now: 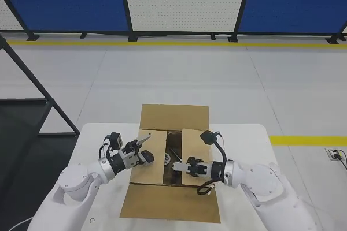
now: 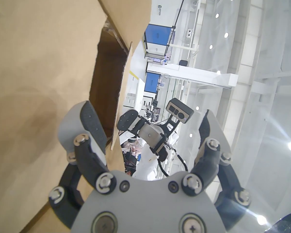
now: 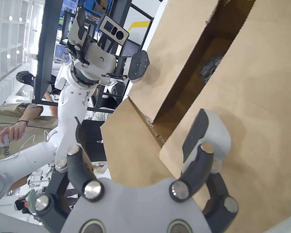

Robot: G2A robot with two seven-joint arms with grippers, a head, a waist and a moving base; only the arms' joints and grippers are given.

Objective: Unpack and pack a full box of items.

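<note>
A brown cardboard box [image 1: 194,199] sits mid-table, its far and near flaps laid outward. The two side flaps lean inward over a dark gap [image 1: 173,147]. My left gripper [image 1: 143,148] is at the left side flap [image 1: 153,159], open, with one pad against that flap [image 2: 38,73]; the left gripper [image 2: 148,112] holds nothing. My right gripper [image 1: 179,167] is open at the right side flap [image 1: 195,147], with one finger [image 3: 208,132] resting on that flap [image 3: 257,86]. A dark round item [image 3: 211,67] shows deep inside the box. A thin rod shows there too; other contents are hidden.
The box stands on a white table [image 1: 243,138] with bare surface on both sides. A black metal frame [image 1: 29,75] and a dark platform [image 1: 17,150] stand off the table's left edge. Open floor lies beyond the far edge.
</note>
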